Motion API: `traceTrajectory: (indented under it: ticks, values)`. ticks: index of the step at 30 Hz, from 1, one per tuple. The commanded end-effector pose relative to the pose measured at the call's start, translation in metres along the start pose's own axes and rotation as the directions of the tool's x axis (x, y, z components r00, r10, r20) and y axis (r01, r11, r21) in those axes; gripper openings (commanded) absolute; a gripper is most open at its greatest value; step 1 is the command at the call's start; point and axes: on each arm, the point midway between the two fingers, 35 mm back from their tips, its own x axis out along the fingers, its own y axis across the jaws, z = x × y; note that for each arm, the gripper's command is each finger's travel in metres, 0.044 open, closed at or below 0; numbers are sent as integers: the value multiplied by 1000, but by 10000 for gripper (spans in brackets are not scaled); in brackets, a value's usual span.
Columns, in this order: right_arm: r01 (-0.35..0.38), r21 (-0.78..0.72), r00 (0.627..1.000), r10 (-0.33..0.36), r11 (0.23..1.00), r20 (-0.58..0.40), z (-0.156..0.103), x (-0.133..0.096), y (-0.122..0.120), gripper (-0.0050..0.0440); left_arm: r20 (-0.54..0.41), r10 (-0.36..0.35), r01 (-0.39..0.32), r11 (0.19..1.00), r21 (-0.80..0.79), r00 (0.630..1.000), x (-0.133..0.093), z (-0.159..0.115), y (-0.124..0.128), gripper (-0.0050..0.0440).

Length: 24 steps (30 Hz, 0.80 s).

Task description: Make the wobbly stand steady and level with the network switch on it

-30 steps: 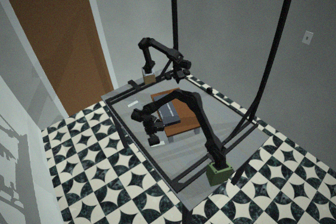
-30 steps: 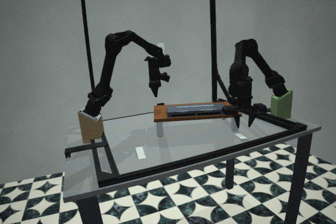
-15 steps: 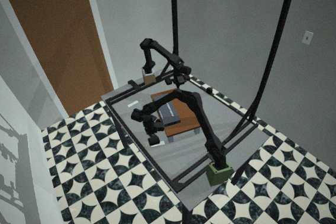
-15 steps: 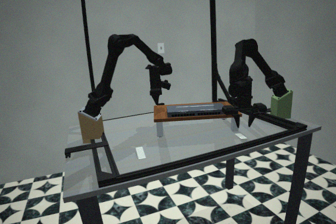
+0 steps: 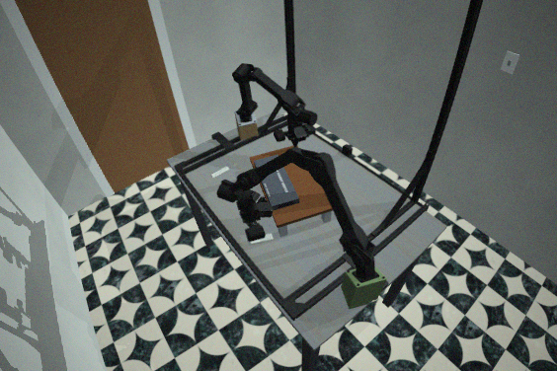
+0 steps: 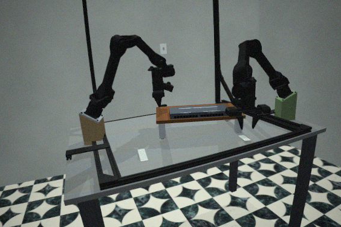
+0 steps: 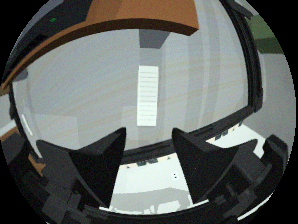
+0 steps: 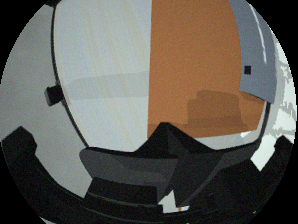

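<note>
Switch (image 5: pixel 279 186) (image 6: pixel 198 111) (image 7: pixel 47 22) (image 8: pixel 257 45) on stand (image 5: pixel 310 197) (image 6: pixel 162 115) (image 7: pixel 145 11) (image 8: pixel 192 60), 2 wedges (image 5: pixel 220 172) (image 5: pixel 263 239) (image 6: pixel 142 154) (image 6: pixel 244 137) (image 7: pixel 147 96) on table (image 5: pixel 269 266) (image 6: pixel 185 145) (image 7: pixel 200 75) (image 8: pixel 110 60).

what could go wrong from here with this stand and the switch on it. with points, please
The right gripper (image 5: pixel 294 144) (image 6: pixel 159 105) (image 8: pixel 163 126), shut and low by one end of the stand (image 5: pixel 305 215) (image 6: pixel 162 115) (image 7: pixel 170 12) (image 8: pixel 195 65), might knock or rock it. The network switch (image 5: pixel 280 189) (image 6: pixel 198 111) (image 7: pixel 45 25) (image 8: pixel 257 50), lying along one long edge, could slide if that happens. The open left gripper (image 5: pixel 260 214) (image 6: pixel 247 128) (image 7: pixel 149 131) may bump the stand while reaching for the wedge (image 5: pixel 265 239) (image 6: pixel 244 137) (image 7: pixel 147 95).
</note>
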Motion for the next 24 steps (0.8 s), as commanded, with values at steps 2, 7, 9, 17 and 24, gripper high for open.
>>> traceTrajectory:
  ticks: [2, 7, 9, 17, 24]
  values:
    - [-1, -7, 1000, 1, 1000, -4, -1, 1, 0, 0, 0, 0, 0, 1000, 0, 1000, 0, 0, 0, 239]
    - [-1, -7, 1000, 1, 1000, -4, -1, 1, 0, 0, 0, 0, 0, 1000, 0, 1000, 0, 0, 0, 239]
    - [-1, -7, 1000, 1, 1000, -4, -1, 1, 0, 0, 0, 0, 0, 1000, 0, 1000, 0, 0, 0, 239]
    - [-1, -7, 1000, 1, 1000, -4, -1, 17, 0, 0, 0, 0, 0, 1000, 0, 1000, 0, 0, 0, 239]
    - [-1, -7, 1000, 1, 1000, -4, -1, 17, 0, 0, 0, 0, 0, 1000, 0, 1000, 0, 0, 0, 239]
